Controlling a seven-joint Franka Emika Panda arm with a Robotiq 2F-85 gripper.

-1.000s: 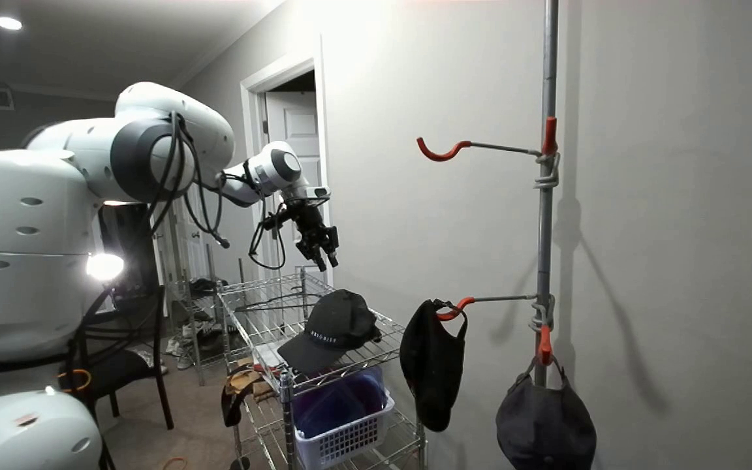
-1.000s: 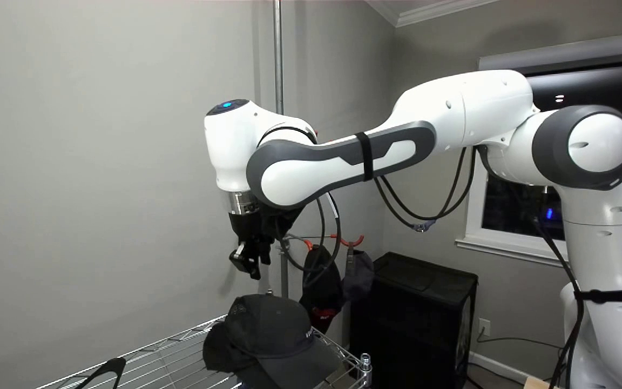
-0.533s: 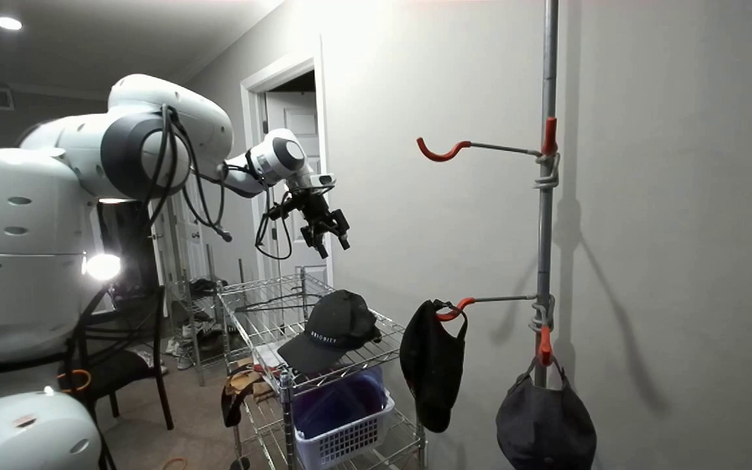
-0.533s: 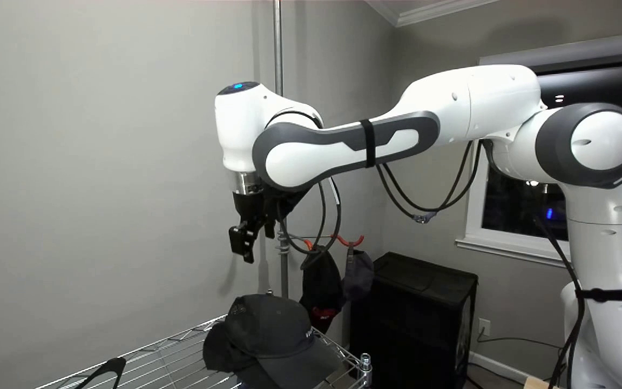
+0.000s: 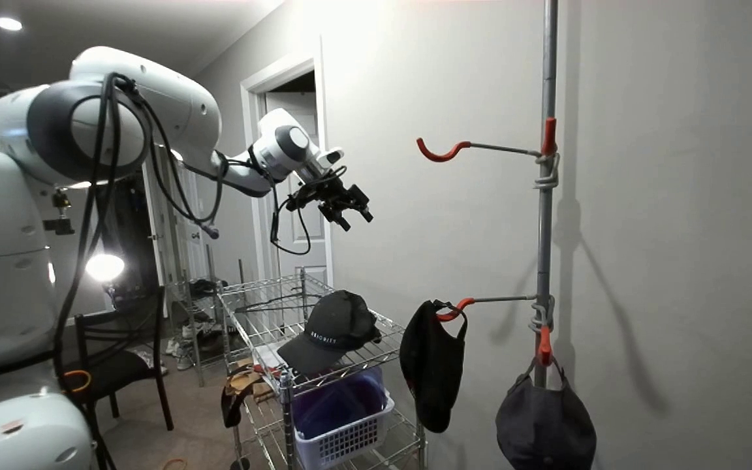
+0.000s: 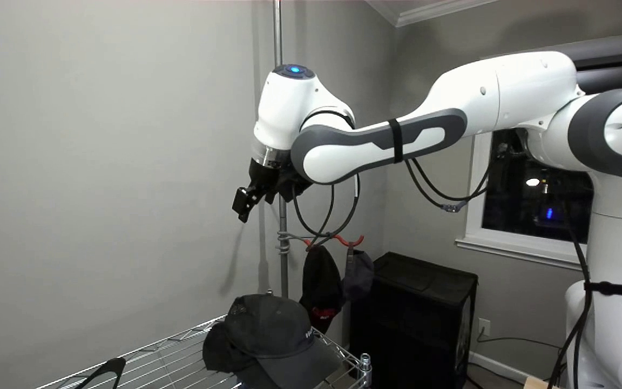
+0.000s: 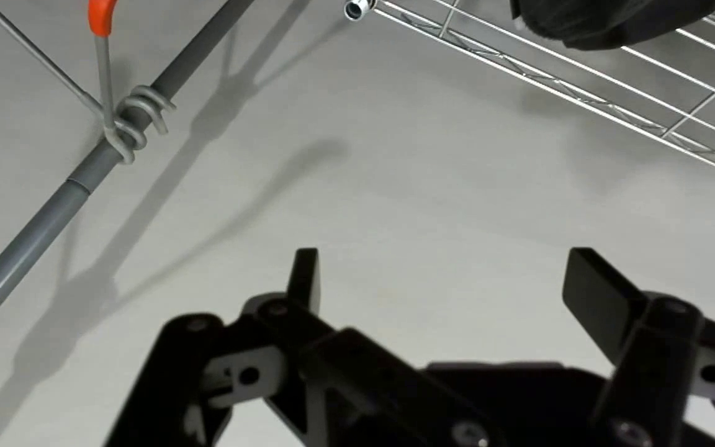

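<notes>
My gripper [image 5: 357, 222] is up in the air above the wire rack, tilted toward the wall. In the wrist view the gripper [image 7: 444, 251] stands wide open, with only bare wall seen between its finger pads [image 7: 602, 298]. Below it in both exterior views, a dark cap with white lettering [image 5: 337, 329] rests on the rack's top shelf. A black cap [image 5: 433, 372] hangs from a lower red-tipped hook on the pole, and a dark grey cap [image 5: 546, 424] hangs beside it. The upper red hook [image 5: 441, 155] bears nothing. The gripper touches none of these.
A metal pole [image 5: 545, 228] carries the hooks near the wall. The wire rack [image 6: 170, 362] holds a black hanger [image 6: 107, 370] too, and a white basket [image 5: 350, 440] sits on its lower shelf. A black box [image 6: 411, 313] stands in the corner; a chair [image 5: 121, 372] stands farther back.
The gripper has risen away from the shelf and swung toward the pole, tilting up. Its fingers have spread wider. The caps have stayed where they were.
</notes>
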